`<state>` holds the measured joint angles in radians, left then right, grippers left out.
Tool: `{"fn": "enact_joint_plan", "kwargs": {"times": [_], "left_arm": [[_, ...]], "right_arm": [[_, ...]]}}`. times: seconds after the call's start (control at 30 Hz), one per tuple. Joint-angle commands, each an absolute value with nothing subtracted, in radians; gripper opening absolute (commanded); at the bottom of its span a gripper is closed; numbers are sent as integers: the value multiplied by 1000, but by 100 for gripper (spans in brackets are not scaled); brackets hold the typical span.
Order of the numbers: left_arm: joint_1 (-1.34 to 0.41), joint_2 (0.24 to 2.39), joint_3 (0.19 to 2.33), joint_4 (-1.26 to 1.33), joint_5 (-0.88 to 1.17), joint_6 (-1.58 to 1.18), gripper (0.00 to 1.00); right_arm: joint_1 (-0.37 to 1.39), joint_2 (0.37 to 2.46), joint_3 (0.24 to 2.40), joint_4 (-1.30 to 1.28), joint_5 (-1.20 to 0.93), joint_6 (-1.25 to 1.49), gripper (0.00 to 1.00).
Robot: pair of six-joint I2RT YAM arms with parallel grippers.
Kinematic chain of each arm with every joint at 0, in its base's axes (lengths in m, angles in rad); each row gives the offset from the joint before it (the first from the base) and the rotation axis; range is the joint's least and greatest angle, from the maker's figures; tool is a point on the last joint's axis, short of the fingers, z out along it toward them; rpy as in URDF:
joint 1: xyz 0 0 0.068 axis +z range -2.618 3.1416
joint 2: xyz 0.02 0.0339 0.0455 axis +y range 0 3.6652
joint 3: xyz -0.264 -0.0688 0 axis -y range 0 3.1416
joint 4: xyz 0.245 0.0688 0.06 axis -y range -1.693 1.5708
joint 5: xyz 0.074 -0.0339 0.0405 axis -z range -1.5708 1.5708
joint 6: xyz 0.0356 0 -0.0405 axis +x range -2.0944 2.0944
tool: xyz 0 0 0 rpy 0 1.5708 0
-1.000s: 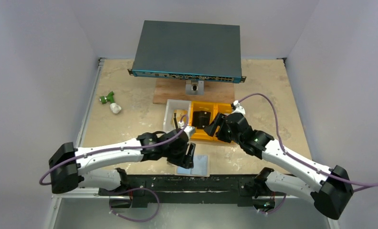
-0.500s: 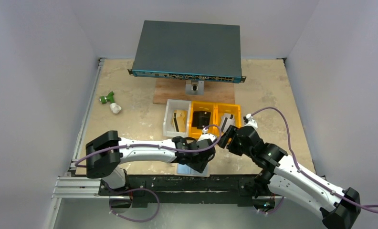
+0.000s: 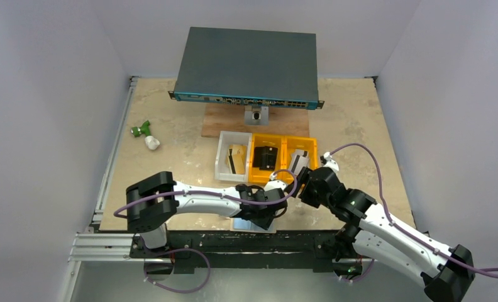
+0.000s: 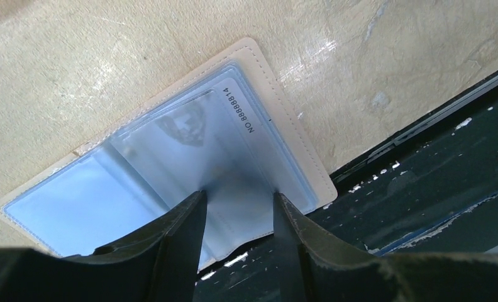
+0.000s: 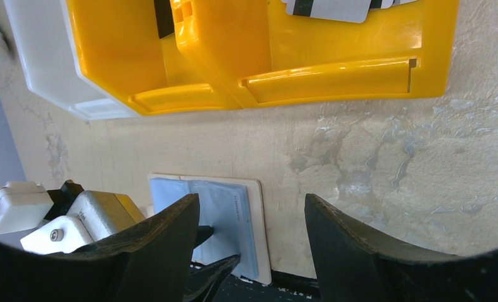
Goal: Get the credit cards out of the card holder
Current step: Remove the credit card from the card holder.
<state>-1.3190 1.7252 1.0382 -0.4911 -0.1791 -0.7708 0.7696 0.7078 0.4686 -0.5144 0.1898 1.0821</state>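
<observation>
Left wrist view: the left pincer [image 4: 237, 201] has its two fingers a little way apart, and I can see nothing pinched between them. Their tips are over the card holder [image 4: 139, 170]; I cannot tell if they touch it. The holder lies open just in front of this pincer, blue side up, on the worktop [image 4: 108, 56]. A card [image 4: 231, 119] with a printed number sits under a see-through pocket (its picture is too blurry to make out). The fingers hide the holder's near edge.

Right wrist view: the right pincer [image 5: 251, 201] is wide and empty. The holder lies below it, partly hidden by one finger. Ahead of it are two yellow bins [image 5: 341, 75] and a white bin [image 5: 39, 69], all cut off at the top.

Top view: the left arm covers most of the holder, so only a blue strip shows.
</observation>
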Motion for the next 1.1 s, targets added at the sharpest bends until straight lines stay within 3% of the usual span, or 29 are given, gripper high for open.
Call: {"fn": "enact_joint_plan", "kwargs": {"times": [0.0, 0.13, 0.5, 0.87, 1.07], "left_arm": [[-1325, 1781, 1004, -484, -229, -811, 41], [-1325, 1818, 1002, -503, -241, -827, 35], [-1317, 1768, 985, -504, -231, -838, 0], [-1254, 1580, 914, -460, -152, -836, 0], [-1229, 1515, 884, -443, -115, -837, 0]], "right_arm": [[770, 714, 468, -499, 191, 1097, 62], [770, 715, 468, -500, 190, 1102, 62], [770, 743, 469, -475, 170, 1078, 60], [808, 846, 440, -284, 9, 1069, 33], [892, 923, 436, -196, 13, 1115, 25]]}}
